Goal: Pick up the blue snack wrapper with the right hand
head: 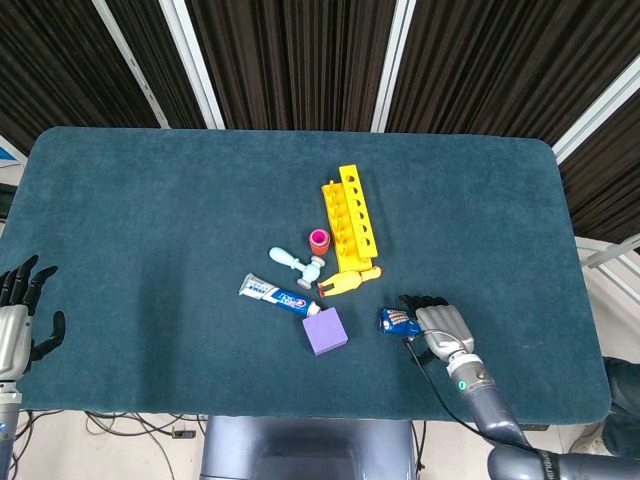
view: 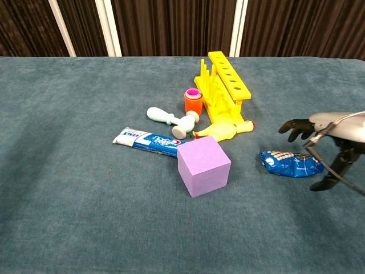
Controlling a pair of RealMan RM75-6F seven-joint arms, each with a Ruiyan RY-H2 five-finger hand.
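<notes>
We see a broad table covered in dark teal felt-like cloth (head: pixel 150 200), its corners rounded, standing before a wall of dark ribbed panels crossed by slanting white bars (head: pixel 200 60); cables hang below the table's near edge in the head view. Taking the yellow plastic peg rack (head: pixel 350 218) near the table's middle as our landmark, the small orange cup with a pink top (view: pixel 193 100) sits just beside its left flank, and the yellow rubber chicken toy (view: pixel 225 131) lies against its near end. Left of the chicken rests a pale blue toy hammer (view: pixel 170 120), and nearer to us than that a white and blue toothpaste tube (view: pixel 148 141) lies flat, its end close to a lilac cube (view: pixel 203 165) that stands in front of the rack. The crumpled blue snack wrapper (view: pixel 288 163) lies on the cloth in front of the rack and to its right, well right of the cube. Our right hand (view: pixel 328 145) hovers over the wrapper's right end, fingers spread and arched, thumb down beside it, holding nothing. Our left hand (head: pixel 18 315) sits far to the left of the rack at the table's near edge, fingers apart and empty.
</notes>
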